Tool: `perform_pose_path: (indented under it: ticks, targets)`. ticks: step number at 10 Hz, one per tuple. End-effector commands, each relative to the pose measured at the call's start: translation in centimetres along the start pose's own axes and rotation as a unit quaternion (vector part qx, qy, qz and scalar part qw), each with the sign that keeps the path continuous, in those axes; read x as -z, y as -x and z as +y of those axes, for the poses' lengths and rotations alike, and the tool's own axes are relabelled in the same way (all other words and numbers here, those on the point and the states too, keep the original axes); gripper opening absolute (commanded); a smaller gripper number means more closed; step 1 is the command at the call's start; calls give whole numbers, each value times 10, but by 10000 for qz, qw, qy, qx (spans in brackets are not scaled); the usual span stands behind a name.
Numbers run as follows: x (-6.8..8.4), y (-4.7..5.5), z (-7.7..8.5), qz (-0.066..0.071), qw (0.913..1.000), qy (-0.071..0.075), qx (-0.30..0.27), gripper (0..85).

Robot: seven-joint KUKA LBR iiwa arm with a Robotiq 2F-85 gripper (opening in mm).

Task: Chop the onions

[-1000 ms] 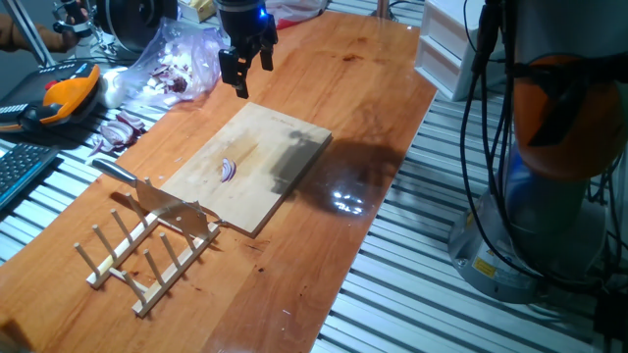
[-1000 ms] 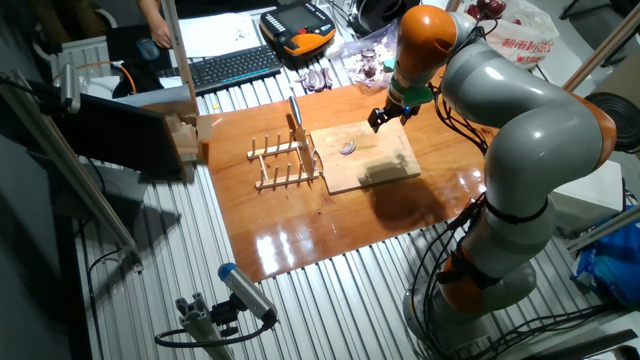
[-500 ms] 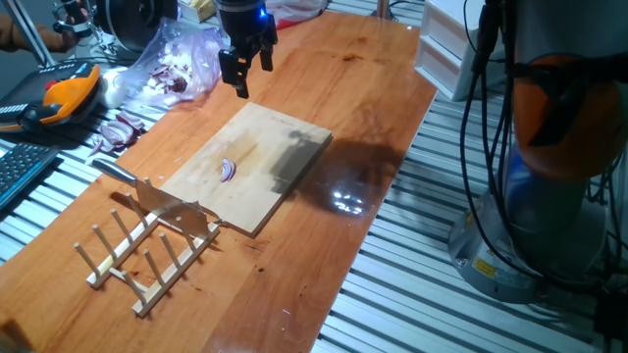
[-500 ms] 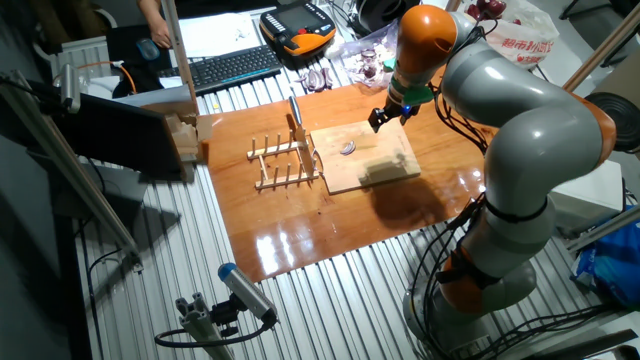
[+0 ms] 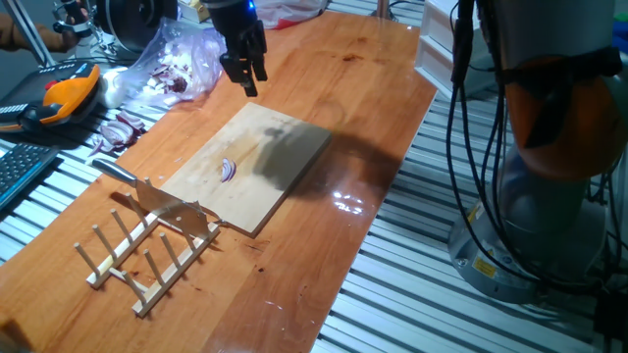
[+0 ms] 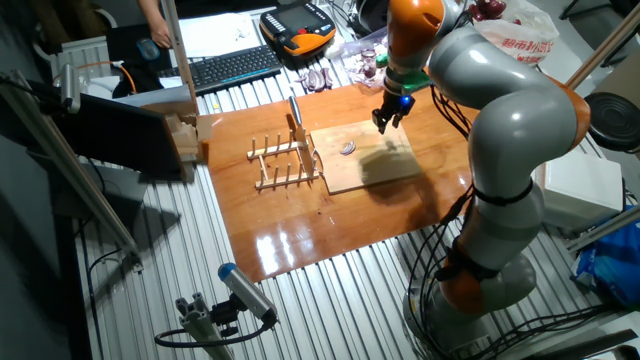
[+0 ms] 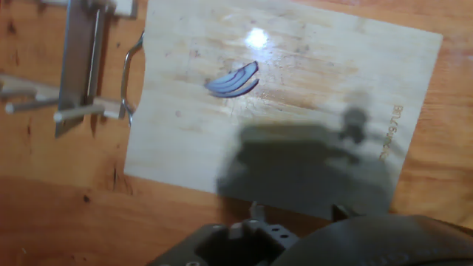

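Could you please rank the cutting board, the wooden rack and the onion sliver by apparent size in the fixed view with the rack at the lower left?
1. Cutting board: largest.
2. Wooden rack: smaller, though nearer the camera.
3. Onion sliver: by far the smallest.

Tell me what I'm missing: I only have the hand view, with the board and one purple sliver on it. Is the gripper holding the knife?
Observer: No. The gripper hangs above the cutting board, with nothing between its fingers.
Operator: Where is the knife, then?
Observer: The knife rests in the wooden rack at the board's near end, its handle pointing away from the board toward the keyboard side.
Operator: Any other onion around?
Observer: Yes. Besides the onion sliver on the board, a clear plastic bag of onion scraps sits beyond the gripper, with loose purple strips near it.
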State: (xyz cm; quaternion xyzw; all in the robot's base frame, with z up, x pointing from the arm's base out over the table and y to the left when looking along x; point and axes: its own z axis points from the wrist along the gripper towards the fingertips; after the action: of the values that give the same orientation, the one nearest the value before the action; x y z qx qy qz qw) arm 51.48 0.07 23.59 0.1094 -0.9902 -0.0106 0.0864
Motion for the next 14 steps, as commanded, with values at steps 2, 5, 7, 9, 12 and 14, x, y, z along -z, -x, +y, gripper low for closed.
perform_pose_path:
  ticks: [2,5,7,9,12,14]
  targets:
    - [0,0,0,12,9997,-42,246,0]
    - [0,0,0,10,9996,-34,262,0]
    - [0,0,0,25,9996,-31,270,0]
    - [0,0,0,15,9996,-25,271,0]
    - [0,0,0,-592,9956,690,239,0]
    - [0,0,0,-215,9946,981,256,0]
